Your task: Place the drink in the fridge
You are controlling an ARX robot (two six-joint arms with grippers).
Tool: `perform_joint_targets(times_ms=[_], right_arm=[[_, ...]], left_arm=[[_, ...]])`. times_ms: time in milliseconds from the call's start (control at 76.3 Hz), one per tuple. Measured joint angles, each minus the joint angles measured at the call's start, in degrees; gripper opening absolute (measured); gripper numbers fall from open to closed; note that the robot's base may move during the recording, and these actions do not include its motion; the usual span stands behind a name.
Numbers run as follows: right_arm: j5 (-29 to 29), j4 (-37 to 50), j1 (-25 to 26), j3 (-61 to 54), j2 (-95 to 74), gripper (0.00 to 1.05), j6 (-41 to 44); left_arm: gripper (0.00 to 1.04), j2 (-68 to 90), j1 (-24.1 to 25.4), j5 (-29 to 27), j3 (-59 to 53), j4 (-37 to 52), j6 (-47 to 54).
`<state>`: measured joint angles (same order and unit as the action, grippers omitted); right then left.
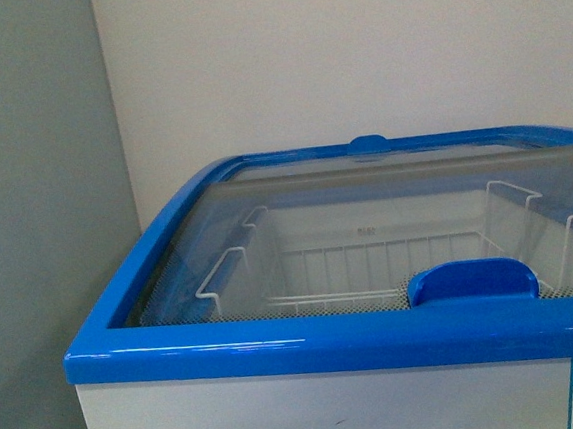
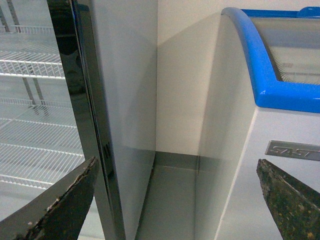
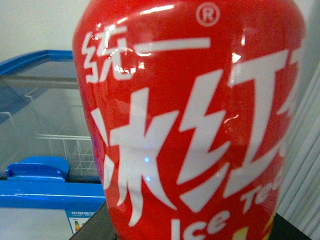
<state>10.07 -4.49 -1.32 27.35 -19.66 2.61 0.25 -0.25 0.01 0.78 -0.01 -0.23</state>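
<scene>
Grey cabinet [image 1: 36, 216] is standing left of the fridge [image 1: 318, 344], its white wire shelves [image 2: 30, 67] showing behind glass in the left wrist view. Facing the gap between them, our left gripper [image 2: 176, 170] is hanging with jaws spread wide on nothing. We are seeing the fridge's glass lid [image 1: 367, 217] lying shut over white wire baskets [image 1: 371, 267]. Further right, our right gripper [image 3: 190, 232] is pinching the drink [image 3: 190, 115], outside the fridge, near its blue handle [image 3: 37, 167].
</scene>
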Motion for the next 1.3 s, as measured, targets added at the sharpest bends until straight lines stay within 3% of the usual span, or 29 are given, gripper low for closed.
perform_joint_targets(times_ms=[26, 105, 118, 210, 341, 446, 616, 747, 957, 1101, 1298], right_arm=[[0.0, 0.0, 0.0, 0.0, 0.0, 0.36, 0.0], [0.04, 0.0, 0.0, 0.0, 0.0, 0.36, 0.0], [0.04, 0.0, 0.0, 0.0, 0.0, 0.36, 0.0], [-0.13, 0.0, -0.11, 0.0, 0.0, 0.36, 0.0], [0.15, 0.0, -0.09, -0.02, 0.0, 0.36, 0.0], [-0.04, 0.0, -0.11, 0.0, 0.0, 0.36, 0.0], [0.04, 0.0, -0.11, -0.02, 0.0, 0.36, 0.0], [0.02, 0.0, -0.11, 0.0, 0.0, 0.36, 0.0], [0.02, 0.0, -0.11, 0.0, 0.0, 0.36, 0.0], [0.02, 0.0, -0.11, 0.0, 0.0, 0.36, 0.0], [0.02, 0.0, -0.11, 0.0, 0.0, 0.36, 0.0]], left_arm=[[0.97, 0.02, 0.02, 0.07, 0.0, -0.02, -0.04], [0.97, 5.29, 4.55, 14.75, 2.45, -4.61, -4.81], [0.97, 8.35, 5.75, 19.26, 3.08, -4.09, -6.34], [0.97, 24.68, 6.38, 31.52, 5.92, 7.21, -9.92], [0.97, 43.5, 4.04, 30.03, 12.63, 22.69, -7.13], [0.97, 57.68, 1.97, 29.03, 21.66, 30.21, -2.51], [0.97, 72.96, -3.72, 30.12, 40.52, 32.26, 10.99], [0.97, 77.92, -8.28, 35.5, 51.3, 28.72, 21.62], [0.97, 83.76, -16.52, 43.17, 63.36, 15.1, 36.37], [0.97, 89.29, -22.82, 43.45, 71.97, 2.62, 45.55], [0.97, 95.27, -27.61, 40.52, 78.03, -2.23, 49.11]])
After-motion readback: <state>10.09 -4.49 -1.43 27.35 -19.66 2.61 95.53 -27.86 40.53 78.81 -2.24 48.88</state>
